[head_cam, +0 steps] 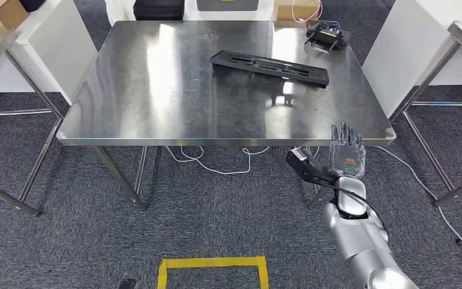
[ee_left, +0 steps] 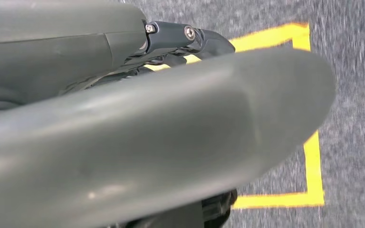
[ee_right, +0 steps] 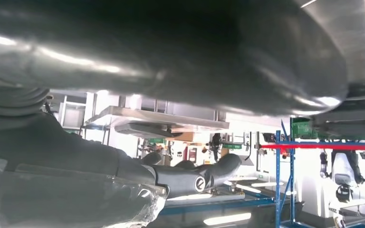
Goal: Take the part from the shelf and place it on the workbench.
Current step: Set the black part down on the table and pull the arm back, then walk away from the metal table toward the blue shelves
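Long black part lies flat on the steel workbench, toward its far right area, slightly angled. A small black device with cables sits at the far right corner, apart from the part. Right hand hovers just off the near right edge of the workbench, fingers straight and spread, holding nothing. Left hand hangs over grey carpet and yellow floor tape; fingers too close and blurred, cannot tell if clenched or released.
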### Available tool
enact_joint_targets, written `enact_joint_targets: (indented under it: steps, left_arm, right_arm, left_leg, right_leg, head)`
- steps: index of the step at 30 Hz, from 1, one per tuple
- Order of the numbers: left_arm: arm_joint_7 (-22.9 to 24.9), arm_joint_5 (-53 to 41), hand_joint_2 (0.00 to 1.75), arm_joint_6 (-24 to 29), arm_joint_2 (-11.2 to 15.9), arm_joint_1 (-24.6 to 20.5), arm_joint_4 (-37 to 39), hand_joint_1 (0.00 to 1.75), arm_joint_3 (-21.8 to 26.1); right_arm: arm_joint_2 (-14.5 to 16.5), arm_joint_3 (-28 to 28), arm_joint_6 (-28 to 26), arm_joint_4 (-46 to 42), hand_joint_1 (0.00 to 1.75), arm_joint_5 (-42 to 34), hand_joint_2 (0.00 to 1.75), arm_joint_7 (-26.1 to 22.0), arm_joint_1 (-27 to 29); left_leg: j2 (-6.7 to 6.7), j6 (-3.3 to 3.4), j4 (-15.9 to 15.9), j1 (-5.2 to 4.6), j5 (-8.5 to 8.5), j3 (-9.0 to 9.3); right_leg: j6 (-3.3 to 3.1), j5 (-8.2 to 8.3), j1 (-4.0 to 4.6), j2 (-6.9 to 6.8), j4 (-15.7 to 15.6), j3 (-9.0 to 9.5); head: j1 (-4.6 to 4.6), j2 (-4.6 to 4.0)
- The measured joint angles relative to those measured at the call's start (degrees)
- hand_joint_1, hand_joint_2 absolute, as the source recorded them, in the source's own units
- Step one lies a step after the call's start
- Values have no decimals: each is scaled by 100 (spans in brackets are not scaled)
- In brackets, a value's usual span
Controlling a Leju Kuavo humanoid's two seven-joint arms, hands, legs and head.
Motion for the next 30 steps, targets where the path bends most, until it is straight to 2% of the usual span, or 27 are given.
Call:
enact_joint_targets:
  steps: [1, 2, 4, 5, 6, 7, 9, 10, 11, 13, 15, 17, 18, 19, 20, 21, 22, 23, 24, 25, 26, 27, 28, 30]
  left_arm:
    - [1, -1, 0, 1, 2, 1, 0, 0, 0]
    - [1, -2, 0, 1, 3, 0, 0, 0, 0]
    - [1, -9, 0, 1, 4, 1, 0, 0, 0]
    - [1, -16, 0, 0, 4, 1, 0, 0, 0]
    - [1, -25, 0, 0, 4, 2, 0, 0, 0]
    - [2, -34, 0, 0, 5, 1, 0, 0, 0]
    - [6, -48, 0, 1, 10, -8, -1, 0, 0]
    - [9, -51, 0, 1, 12, -15, -1, 0, 0]
    - [10, -54, 0, 2, 14, -20, -1, 0, 0]
    - [13, -55, 0, 3, 16, -25, -1, 0, 0]
    - [14, -57, 0, 4, 15, -33, -1, 0, 0]
    - [14, -66, 0, 2, 12, -48, -1, 0, 1]
    - [14, -73, 0, 1, 11, -53, -1, 0, 1]
    - [17, -84, 0, -1, 11, -56, -1, 0, 2]
    - [20, -93, 0, -1, 10, -55, 0, 0, 2]
    - [22, -99, 0, -2, 10, -54, 0, 0, 3]
    - [25, -105, 0, -3, 9, -53, 0, 0, 4]
    - [25, -109, 0, -5, 8, -53, 0, 0, 4]
    - [25, -113, 0, -7, 8, -54, 0, 0, 4]
    - [26, -122, 0, -8, 7, -55, -1, 0, 4]
    - [26, -137, 0, -8, 7, -58, -2, 0, 4]
    - [26, -153, 0, -10, 7, -61, -3, 0, 4]
    - [25, -168, 0, -13, 7, -64, -4, 0, 4]
    - [31, -196, 0, -16, 7, -61, -3, 0, 4]
  right_arm:
    - [6, -3, 0, -7, 0, 6, 0, 0, 3]
    - [12, -5, -1, -13, 0, 15, 0, 0, 8]
    - [22, -7, -3, -18, 0, 29, 0, 0, 40]
    - [28, -8, -4, -18, 0, 34, 0, 0, 66]
    - [33, -9, -5, -18, 0, 36, 0, 0, 96]
    - [39, -11, -8, -18, 0, 35, 0, 0, 127]
    - [56, -21, -39, -18, 0, 30, 0, -2, 180]
    - [66, -27, -71, -16, 0, 27, 0, -3, 199]
    - [80, -34, -111, -14, 0, 26, 0, -7, 218]
    - [107, -42, -169, -7, 0, 24, 0, -14, 257]
    - [125, -52, -186, -1, 0, 14, 0, -17, 294]
    - [131, -89, -207, 32, 0, -20, 0, -17, 323]
    - [135, -117, -243, 66, 0, -49, 0, -17, 357]
    - [141, -153, -317, 120, 0, -83, 0, -17, 414]
    - [146, -193, -418, 184, 0, -111, 0, -17, 495]
    - [155, -239, -531, 257, 0, -142, 0, -18, 595]
    - [164, -286, -632, 332, 0, -169, 0, -23, 692]
    - [174, -333, -696, 402, 0, -189, 0, -33, 776]
    - [186, -381, -734, 473, 0, -209, 0, -49, 843]
    - [201, -429, -754, 550, 0, -221, 0, -66, 893]
    - [216, -477, -768, 640, 0, -231, 0, -78, 940]
    - [230, -532, -786, 763, 0, -243, 0, -85, 992]
    - [242, -589, -812, 911, 0, -263, 0, -87, 1057]
    - [257, -737, -951, 1251, 0, -329, 0, -86, 1210]
  left_leg:
    - [-1, -32, 178, 11, -161, -77]
    - [0, -61, 479, 24, -396, -190]
    - [1, -114, 1268, 38, -867, -453]
    - [3, -134, 1541, 47, -984, -515]
    - [4, -147, 1608, 57, -995, -475]
    - [5, -152, 1428, 69, -905, -309]
    - [5, -136, 619, 88, -646, 231]
    - [1, -110, 277, 84, -563, 434]
    - [-4, -79, 79, 72, -530, 538]
    - [-9, 0, 14, 27, -497, 526]
    - [8, 110, -43, 24, -411, 500]
    - [27, 220, -97, 36, -315, 448]
    - [31, 248, -97, 27, -280, 404]
    - [29, 266, -95, 25, -245, 355]
    - [24, 267, -94, 22, -211, 311]
    - [17, 261, -92, 20, -176, 265]
    - [11, 248, -91, 19, -142, 225]
    - [7, 229, -90, 18, -110, 189]
    - [6, 203, -87, 17, -78, 160]
    - [7, 172, -83, 5, -51, 136]
    - [10, 139, -79, -5, -27, 120]
    - [13, 105, -79, -11, -5, 112]
    - [14, 68, -86, -8, 19, 109]
    - [6, -8, -81, 27, 36, 83]
  right_leg:
    - [-49, 47, -25, -6, -11, -13]
    - [-83, 89, -42, -12, -12, -35]
    - [-110, 153, -31, -17, -5, -123]
    - [-104, 182, -29, -18, -2, -165]
    - [-94, 206, -28, -18, 4, -200]
    - [-82, 225, -30, -17, 12, -227]
    - [-56, 245, -31, -16, 44, -267]
    - [-39, 254, -15, -17, 65, -290]
    - [-11, 271, -2, -17, 80, -316]
    - [67, 321, 18, -17, 76, -356]
    - [131, 308, 24, -12, 107, -413]
    - [108, 50, 26, -6, 486, -599]
    - [79, -151, 12, -3, 848, -749]
    - [61, -350, 8, -2, 1264, -904]
    - [67, -483, 3, -1, 1587, -1011]
    - [91, -545, -1, -1, 1748, -1030]
    - [130, -519, -2, -1, 1663, -926]
    - [172, -426, -8, -1, 1346, -705]
    - [208, -317, -16, -2, 898, -414]
    - [218, -233, -14, 2, 481, -176]
    - [204, -171, -11, 7, 176, -14]
    - [171, -144, -1, 12, 21, 54]
    - [129, -128, 22, 17, -10, 45]
    - [36, -60, 14, 5, -19, 35]
  head:
    - [-5, 0]
    - [-8, 0]
    - [-15, 0]
    - [-14, 0]
    - [-16, 0]
    - [-16, 0]
    - [-17, 0]
    - [-13, 0]
    - [-11, 0]
    - [-9, 0]
    - [-8, 0]
    - [7, 0]
    - [13, 0]
    - [25, 0]
    - [28, 0]
    - [31, 0]
    - [37, 0]
    - [37, 0]
    - [40, 0]
    - [39, 0]
    - [33, 0]
    - [27, 0]
    - [21, 0]
    - [18, 0]
